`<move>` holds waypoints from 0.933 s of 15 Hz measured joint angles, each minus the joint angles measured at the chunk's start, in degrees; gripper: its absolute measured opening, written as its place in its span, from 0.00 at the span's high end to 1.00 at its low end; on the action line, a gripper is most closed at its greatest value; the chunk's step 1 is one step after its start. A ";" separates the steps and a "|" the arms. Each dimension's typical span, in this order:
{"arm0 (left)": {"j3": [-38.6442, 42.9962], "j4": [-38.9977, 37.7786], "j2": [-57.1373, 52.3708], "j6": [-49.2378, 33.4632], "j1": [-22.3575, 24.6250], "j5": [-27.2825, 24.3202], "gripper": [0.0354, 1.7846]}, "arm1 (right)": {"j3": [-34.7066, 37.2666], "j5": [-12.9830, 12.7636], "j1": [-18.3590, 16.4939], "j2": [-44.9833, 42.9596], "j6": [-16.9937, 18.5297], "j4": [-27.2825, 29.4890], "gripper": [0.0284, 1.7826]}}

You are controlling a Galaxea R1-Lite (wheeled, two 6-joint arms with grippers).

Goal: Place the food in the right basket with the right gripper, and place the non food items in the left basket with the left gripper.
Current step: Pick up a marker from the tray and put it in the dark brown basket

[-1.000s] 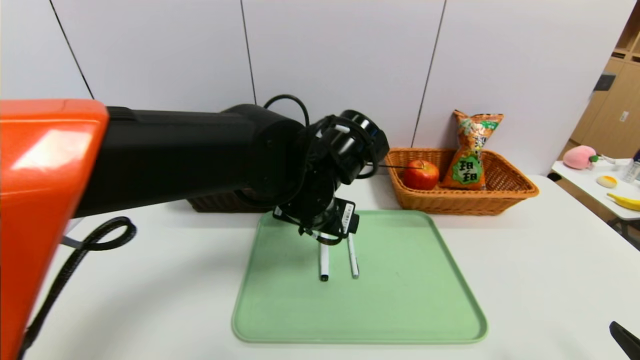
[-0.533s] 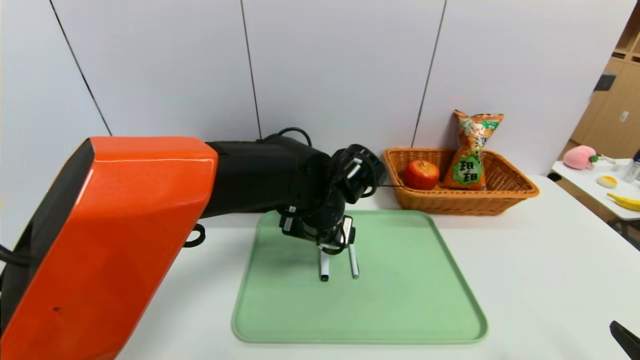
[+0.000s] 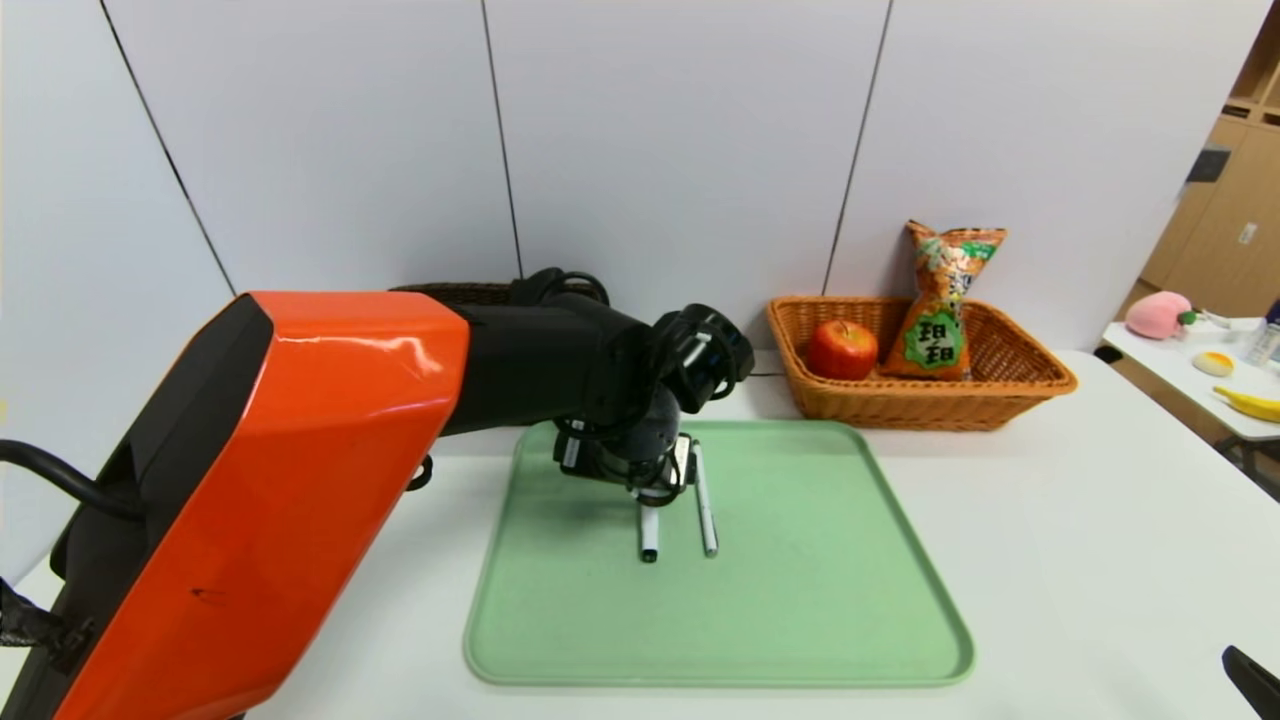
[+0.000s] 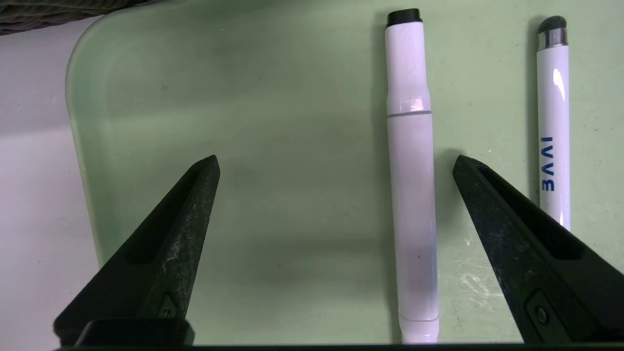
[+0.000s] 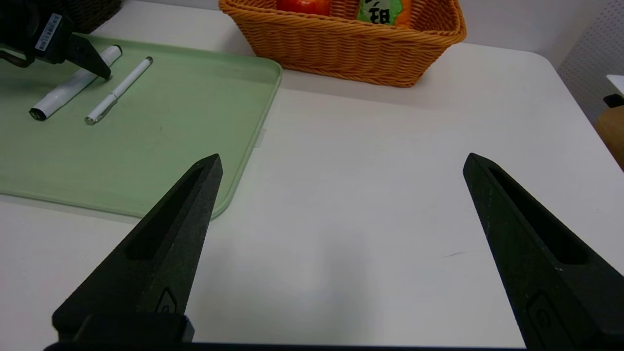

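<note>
A thick white marker [image 3: 649,530] and a thin white stylus pen [image 3: 705,510] lie side by side on the green tray [image 3: 800,600]. My left gripper [image 4: 336,163] is open and low over the tray. The marker [image 4: 409,170] lies between its fingers, close to one of them, and the stylus pen [image 4: 553,131] lies just outside that finger. My right gripper [image 5: 341,161] is open and empty over the white table at the near right. A red apple [image 3: 842,349] and a snack bag [image 3: 940,300] sit in the orange right basket [image 3: 1030,385].
The dark left basket [image 3: 450,292] is mostly hidden behind my left arm; its edge shows in the left wrist view [image 4: 48,9]. A side table with toy food [image 3: 1240,400] stands at the far right.
My left arm has swung down and its gripper has sunk lower over the far end of the marker. Both pens lie where they were. The right arm has not moved.
</note>
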 joint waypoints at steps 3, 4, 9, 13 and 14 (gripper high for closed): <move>0.06 -0.17 0.38 -0.16 -0.02 0.17 0.06 | 0.02 0.00 0.02 -0.09 -0.06 0.02 0.04; 0.06 -0.17 0.39 -0.13 -0.06 0.28 0.06 | 0.02 -0.05 0.02 -0.13 -0.04 0.00 0.04; 0.13 -0.61 0.46 -1.18 -0.35 0.55 0.43 | 0.04 -0.02 0.02 -0.61 -0.37 0.02 0.04; 0.11 -0.39 0.48 -1.82 -1.63 0.50 0.70 | 0.00 -0.02 0.02 -1.29 -0.37 0.09 0.04; 0.11 -0.28 0.46 -2.32 -2.10 0.48 0.92 | -0.05 -0.07 0.02 -1.57 -0.39 0.28 0.04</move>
